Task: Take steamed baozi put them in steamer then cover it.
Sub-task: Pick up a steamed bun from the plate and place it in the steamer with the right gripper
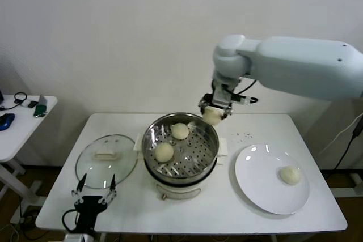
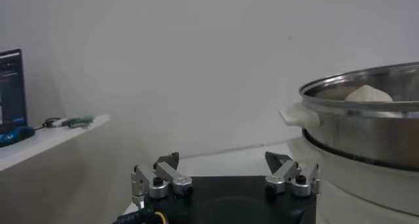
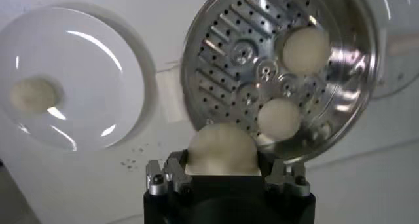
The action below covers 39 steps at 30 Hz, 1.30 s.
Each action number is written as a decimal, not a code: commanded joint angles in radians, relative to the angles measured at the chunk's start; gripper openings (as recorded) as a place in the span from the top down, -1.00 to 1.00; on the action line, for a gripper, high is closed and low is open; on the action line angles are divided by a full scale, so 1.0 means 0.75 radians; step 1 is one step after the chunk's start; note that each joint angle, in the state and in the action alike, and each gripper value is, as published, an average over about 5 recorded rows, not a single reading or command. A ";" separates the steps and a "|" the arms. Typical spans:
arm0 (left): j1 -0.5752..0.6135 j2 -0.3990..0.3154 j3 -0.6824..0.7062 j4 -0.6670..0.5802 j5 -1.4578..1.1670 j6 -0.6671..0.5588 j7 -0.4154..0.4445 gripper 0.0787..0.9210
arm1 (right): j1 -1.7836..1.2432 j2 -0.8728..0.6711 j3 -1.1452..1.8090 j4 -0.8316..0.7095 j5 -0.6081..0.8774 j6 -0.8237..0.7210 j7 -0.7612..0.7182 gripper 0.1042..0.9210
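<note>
Head view: right gripper (image 1: 213, 114) hangs at the steamer (image 1: 180, 147) far rim, clamped on 1 baozi (image 1: 212, 117). 2 sit inside, 1 on the plate (image 1: 258, 182). Soft, light dough, so I'd pinch the sides gently. Cover (image 1: 106, 160) lies left; left gripper (image 1: 94, 189) parked there, fingers spread.

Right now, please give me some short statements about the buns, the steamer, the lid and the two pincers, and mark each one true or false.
1. Two pale round dough buns lie in the shiny perforated steel steamer basket. True.
2. The right pincer is empty. False: it grips a bun above the basket's far rim.
3. The clear glass lid with cream handle covers the steamer. False: it rests on the table beside the steamer.
4. One bun remains on the flat white plate. True.
5. The left pincer is open, near the lid. True.
</note>
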 commanded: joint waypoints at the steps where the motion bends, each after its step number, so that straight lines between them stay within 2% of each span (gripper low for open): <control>1: 0.011 0.006 -0.001 -0.001 0.000 -0.001 0.001 -0.77 | -0.191 0.253 0.059 -0.006 -0.079 0.051 -0.038 -0.45; 16: 0.023 -0.009 -0.013 0.011 -0.014 -0.005 -0.001 -0.77 | -0.335 0.347 0.010 -0.074 -0.062 0.069 -0.091 -0.45; 29: 0.015 -0.003 -0.022 0.029 -0.031 -0.010 0.002 -0.77 | -0.375 0.342 0.016 -0.065 -0.068 0.039 -0.124 -0.48; 36: 0.015 -0.005 -0.023 0.028 -0.032 -0.013 0.001 -0.77 | -0.352 0.322 0.041 -0.063 -0.101 0.050 -0.158 -0.72; 39: 0.014 -0.004 -0.024 0.027 -0.032 -0.012 0.001 -0.77 | -0.332 0.302 0.057 -0.063 -0.105 0.059 -0.161 -0.75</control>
